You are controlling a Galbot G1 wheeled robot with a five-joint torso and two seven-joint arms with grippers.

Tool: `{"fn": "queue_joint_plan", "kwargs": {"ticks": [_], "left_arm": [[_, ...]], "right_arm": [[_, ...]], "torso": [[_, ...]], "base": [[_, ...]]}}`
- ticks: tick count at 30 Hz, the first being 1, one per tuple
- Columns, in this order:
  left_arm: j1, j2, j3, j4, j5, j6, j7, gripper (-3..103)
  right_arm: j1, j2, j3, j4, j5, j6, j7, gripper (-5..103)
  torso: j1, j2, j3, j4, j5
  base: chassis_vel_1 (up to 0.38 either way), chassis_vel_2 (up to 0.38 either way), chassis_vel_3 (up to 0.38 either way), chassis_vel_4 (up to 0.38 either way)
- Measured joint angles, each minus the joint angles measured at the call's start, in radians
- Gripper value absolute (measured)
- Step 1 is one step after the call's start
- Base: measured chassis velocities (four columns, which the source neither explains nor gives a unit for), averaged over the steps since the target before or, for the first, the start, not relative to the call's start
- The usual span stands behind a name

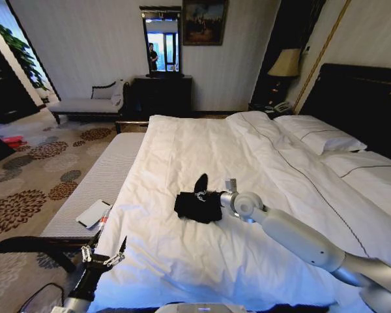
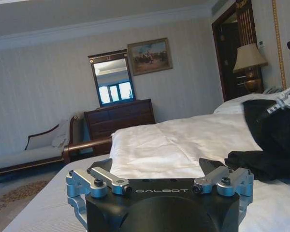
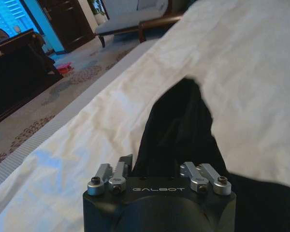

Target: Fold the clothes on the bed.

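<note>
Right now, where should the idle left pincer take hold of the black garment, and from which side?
Probably the low bunched edge of the black garment nearest the bench side of the bed, coming in flat over the duvet from the robot's left. The right pincer already works the far side, where a flap stands up. The left pincer, open, hangs low beside the bed's near corner.

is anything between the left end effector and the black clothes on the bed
Nothing visible does. The left end effector hangs open off the bed's near left corner, and only bare white duvet lies between it and the clothes, which the right end effector already holds.
</note>
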Motion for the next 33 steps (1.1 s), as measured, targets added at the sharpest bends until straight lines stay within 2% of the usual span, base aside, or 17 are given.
{"fn": "queue_joint_plan", "kwargs": {"ticks": [4, 5, 7, 10, 13, 14, 16, 19, 20, 23, 26, 29, 33], "left_arm": [[0.000, 0.000, 0.000, 0.000, 0.000, 0.000, 0.000, 100], [0.000, 0.000, 0.000, 0.000, 0.000, 0.000, 0.000, 100], [0.000, 0.000, 0.000, 0.000, 0.000, 0.000, 0.000, 100], [0.000, 0.000, 0.000, 0.000, 0.000, 0.000, 0.000, 100], [0.000, 0.000, 0.000, 0.000, 0.000, 0.000, 0.000, 100], [0.000, 0.000, 0.000, 0.000, 0.000, 0.000, 0.000, 100], [0.000, 0.000, 0.000, 0.000, 0.000, 0.000, 0.000, 100], [0.000, 0.000, 0.000, 0.000, 0.000, 0.000, 0.000, 100], [0.000, 0.000, 0.000, 0.000, 0.000, 0.000, 0.000, 100], [0.000, 0.000, 0.000, 0.000, 0.000, 0.000, 0.000, 100], [0.000, 0.000, 0.000, 0.000, 0.000, 0.000, 0.000, 100], [0.000, 0.000, 0.000, 0.000, 0.000, 0.000, 0.000, 100], [0.000, 0.000, 0.000, 0.000, 0.000, 0.000, 0.000, 100]], "right_arm": [[0.028, 0.004, -0.016, 0.011, 0.003, 0.014, 0.009, 62], [0.028, 0.004, -0.016, 0.011, 0.003, 0.014, 0.009, 62], [0.029, 0.001, -0.009, 0.028, 0.011, 0.019, 0.009, 73], [0.006, -0.003, 0.034, 0.049, 0.015, 0.031, 0.005, 79], [-0.078, -0.009, 0.125, 0.050, -0.048, 0.076, -0.021, 95], [-0.078, -0.009, 0.125, 0.050, -0.048, 0.076, -0.021, 95], [-0.133, 0.005, 0.162, 0.009, -0.162, 0.140, -0.046, 100], [-0.190, 0.054, 0.177, -0.070, -0.330, 0.230, -0.066, 100], [-0.190, 0.054, 0.177, -0.070, -0.330, 0.230, -0.066, 100], [-0.224, 0.106, 0.162, -0.123, -0.438, 0.295, -0.078, 100], [-0.232, 0.129, 0.147, -0.139, -0.477, 0.311, -0.082, 100], [-0.237, 0.188, 0.096, -0.196, -0.561, 0.342, -0.096, 100], [-0.223, 0.230, 0.060, -0.254, -0.586, 0.362, -0.107, 100]], "torso": [[0.000, 0.000, 0.000, 0.0000, 0.0001], [0.000, 0.000, 0.000, 0.0000, 0.0001], [0.000, 0.000, 0.000, -0.0001, 0.0003], [0.000, 0.000, 0.000, 0.0002, 0.0000], [0.000, 0.000, 0.000, -0.0005, 0.0000], [0.000, 0.000, 0.000, -0.0005, 0.0000], [0.000, 0.000, 0.000, -0.0007, 0.0001], [0.000, 0.000, 0.000, -0.0001, 0.0005], [0.000, 0.000, 0.000, -0.0001, 0.0005], [0.000, 0.000, 0.000, 0.0000, 0.0001], [0.000, 0.000, 0.000, -0.0001, 0.0000], [0.000, 0.000, 0.000, 0.0000, 0.0000], [0.000, 0.000, 0.000, -0.0001, 0.0000]], "base": [[0.000, 0.000, 0.000, 0.000], [0.000, 0.000, 0.000, 0.000], [0.000, 0.000, 0.000, 0.000], [0.000, 0.000, 0.000, 0.000], [0.000, 0.000, 0.000, 0.000], [0.000, 0.000, 0.000, 0.000], [0.000, 0.000, 0.000, 0.000], [0.000, 0.000, 0.000, 0.000], [0.000, 0.000, 0.000, 0.000], [0.000, 0.000, 0.000, 0.000], [0.000, 0.000, 0.000, 0.000], [0.000, 0.000, 0.000, 0.000], [0.000, 0.000, 0.000, 0.000]]}}
